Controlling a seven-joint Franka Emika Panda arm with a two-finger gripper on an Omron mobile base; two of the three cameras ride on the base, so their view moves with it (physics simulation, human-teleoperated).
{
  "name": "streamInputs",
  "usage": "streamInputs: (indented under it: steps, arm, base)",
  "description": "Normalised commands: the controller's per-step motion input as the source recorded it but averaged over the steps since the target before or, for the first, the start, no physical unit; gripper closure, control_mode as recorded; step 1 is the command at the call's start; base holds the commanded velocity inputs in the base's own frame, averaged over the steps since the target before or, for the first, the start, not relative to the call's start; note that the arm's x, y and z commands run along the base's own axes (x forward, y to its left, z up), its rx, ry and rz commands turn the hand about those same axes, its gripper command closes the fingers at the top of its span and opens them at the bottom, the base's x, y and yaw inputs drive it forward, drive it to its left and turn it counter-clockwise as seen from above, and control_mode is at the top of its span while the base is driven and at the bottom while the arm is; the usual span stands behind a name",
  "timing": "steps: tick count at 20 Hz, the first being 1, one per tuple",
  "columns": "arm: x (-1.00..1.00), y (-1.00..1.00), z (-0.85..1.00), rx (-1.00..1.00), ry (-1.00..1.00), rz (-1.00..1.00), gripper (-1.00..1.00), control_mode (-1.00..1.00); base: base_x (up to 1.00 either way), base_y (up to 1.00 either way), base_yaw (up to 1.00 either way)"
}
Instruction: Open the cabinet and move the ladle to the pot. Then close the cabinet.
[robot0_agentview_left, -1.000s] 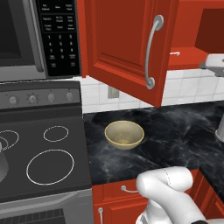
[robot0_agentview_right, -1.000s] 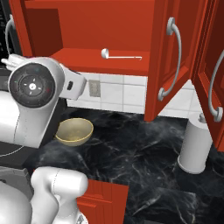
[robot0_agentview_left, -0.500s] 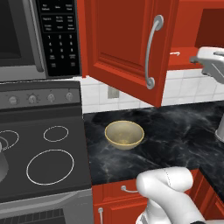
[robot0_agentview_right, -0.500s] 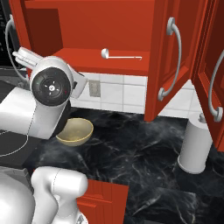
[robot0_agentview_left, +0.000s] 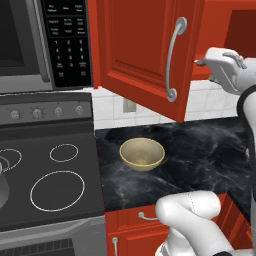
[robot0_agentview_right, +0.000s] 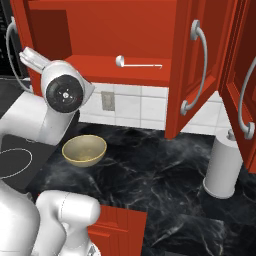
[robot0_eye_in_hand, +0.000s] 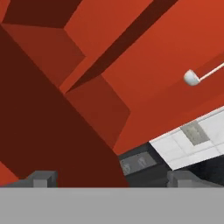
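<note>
One cabinet (robot0_agentview_right: 120, 40), both doors swung wide; three long silver handles (robot0_agentview_right: 196, 65) seen in right base view; one ladle (robot0_agentview_right: 137, 63) lying flat on shelf inside, cup end left, about mid-depth on shelf; one yellow bowl (robot0_agentview_right: 84, 150) on black counter (robot0_agentview_right: 165, 175); one white cylinder (robot0_agentview_right: 223, 167) at right on counter; pot cut off at left edge of stove (robot0_agentview_left: 45, 185), hard to make out; gripper (robot0_eye_in_hand: 111, 178) up near cabinet, fingers spread wide, nothing between them; shelf around ladle bare, room on both sides.
</note>
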Motion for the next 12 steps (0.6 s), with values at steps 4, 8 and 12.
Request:
streamInputs:
  steps: [4, 8, 12]
  arm:
    - [0.13, 0.26, 0.00, 0.07, 0.00, 0.05, -1.00, -1.00]
    - [0.00, 0.32, 0.00, 0.05, 0.00, 0.06, -1.00, -1.00]
    - [0.00, 0.39, 0.00, 0.05, 0.00, 0.07, -1.00, -1.00]
  base:
    - [0.00, 0.00, 0.00]
    - [0.00, 0.00, 0.00]
    - [0.00, 0.00, 0.00]
